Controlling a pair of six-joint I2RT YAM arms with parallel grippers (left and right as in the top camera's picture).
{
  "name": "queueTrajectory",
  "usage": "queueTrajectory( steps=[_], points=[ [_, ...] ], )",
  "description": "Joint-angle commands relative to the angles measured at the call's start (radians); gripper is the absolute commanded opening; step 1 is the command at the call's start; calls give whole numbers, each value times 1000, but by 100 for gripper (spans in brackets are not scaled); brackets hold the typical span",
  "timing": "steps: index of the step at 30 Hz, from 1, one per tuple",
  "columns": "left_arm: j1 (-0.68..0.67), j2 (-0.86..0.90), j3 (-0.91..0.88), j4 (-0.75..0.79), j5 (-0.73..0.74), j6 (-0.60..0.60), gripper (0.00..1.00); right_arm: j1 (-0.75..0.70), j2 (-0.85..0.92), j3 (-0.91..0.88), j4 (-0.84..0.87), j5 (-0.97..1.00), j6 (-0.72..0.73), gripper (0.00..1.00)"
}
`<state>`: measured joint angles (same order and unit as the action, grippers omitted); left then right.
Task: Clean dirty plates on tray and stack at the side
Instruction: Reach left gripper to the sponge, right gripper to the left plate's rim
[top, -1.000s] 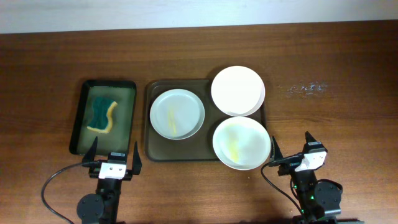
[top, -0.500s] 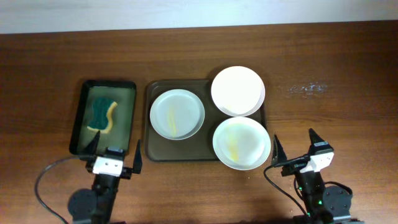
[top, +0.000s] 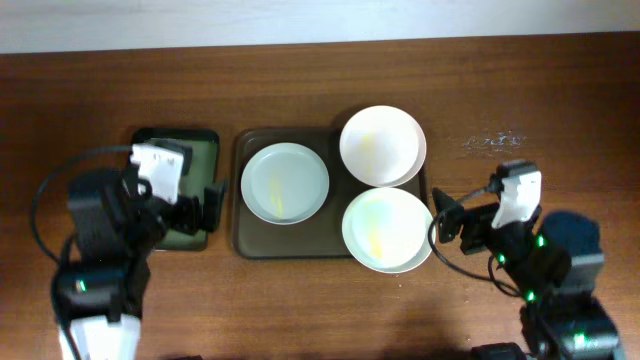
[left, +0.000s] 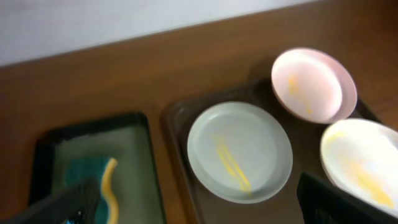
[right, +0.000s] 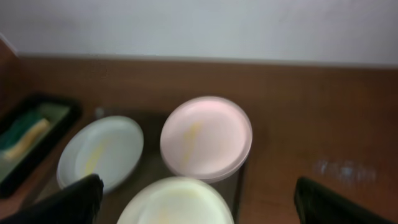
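Three plates (top: 285, 183) sit on the tray (top: 244, 238) at the centre of the overhead frame, each apparently streaked yellow, though the blur leaves that unsure. Left gripper (left: 198, 186) and right gripper (right: 199, 182) hover above the bench (top: 560, 90), fingers spread wide, holding nothing.

Looks like a robotics lab: a wooden table (top: 560, 90) against a plain white wall (right: 199, 25).

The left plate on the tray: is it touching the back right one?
Apart. Overhead, bare tray shows between the left plate and the back right plate.
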<state>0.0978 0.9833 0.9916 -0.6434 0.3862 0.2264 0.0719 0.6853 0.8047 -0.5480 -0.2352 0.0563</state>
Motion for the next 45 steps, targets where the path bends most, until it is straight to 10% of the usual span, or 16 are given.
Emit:
queueTrajectory(
  steps=[1,8,13,14,20,26,36,39,45],
  points=[
    [3,158,208,-163,20,-5,99,6,170,191,-133,-75,6,98],
    [3,426,624,-598,56,-5,99,6,634,652,-527,-260,6,98],
    [3,448,627,-567,37,-5,99,14,853,674,-353,-493,72,88],
    [3,448,627,-557,36,-4,99,33,894,674,-328,-457,79,73],
    [3,625,626,-510,-381,-243,99,285,1106,674,-212,23,320,66],
    [50,735,627,-423,-438,-309,98,414,1292,674,-89,94,372,52],
    [121,824,626,-397,-436,-305,84,470,1480,673,-17,106,391,21],
    [121,871,626,-397,-437,-288,66,479,1497,672,-20,116,424,6],
    [121,991,626,-373,-439,-159,52,478,1497,672,-44,117,424,4]
  ],
)
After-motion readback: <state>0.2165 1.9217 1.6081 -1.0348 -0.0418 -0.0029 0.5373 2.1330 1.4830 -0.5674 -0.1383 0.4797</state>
